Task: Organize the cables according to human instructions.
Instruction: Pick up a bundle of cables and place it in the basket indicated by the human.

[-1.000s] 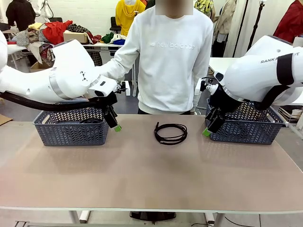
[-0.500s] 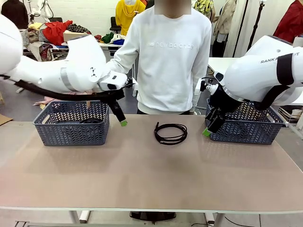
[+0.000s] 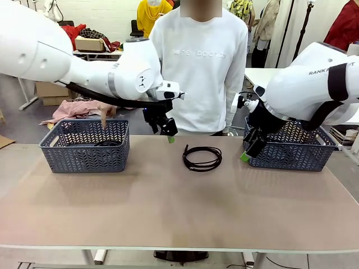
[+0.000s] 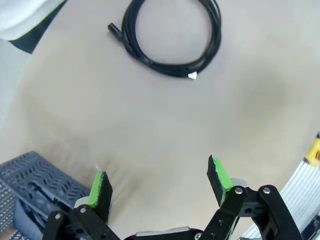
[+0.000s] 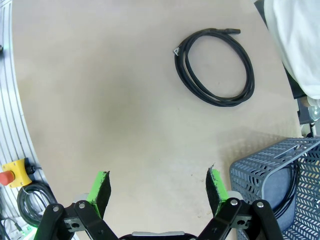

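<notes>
A coiled black cable [image 3: 202, 157] lies flat on the table's far middle, in front of the person; it shows in the left wrist view [image 4: 170, 37] and the right wrist view [image 5: 215, 66] too. My left gripper [image 3: 170, 134] hangs open above the table just left of that coil, nothing between its green pads [image 4: 101, 187]. Beside the right basket's near-left corner my right gripper [image 3: 244, 156] is open and empty. Another black cable [image 3: 107, 143] rests in the left basket [image 3: 84, 147], and one more cable [image 5: 295, 177] shows in the right basket [image 3: 289, 148].
The person stands at the far edge, one hand [image 3: 105, 114] pointing a finger down over the left basket. A yellow box with a red button [image 5: 11, 174] and a dark cord bundle [image 5: 31, 204] sit off the table edge in the right wrist view.
My left arm has swung right from the left basket's corner toward the coil in the middle, gripper still open. The person's hand now shows over the left basket. The right arm has not moved.
</notes>
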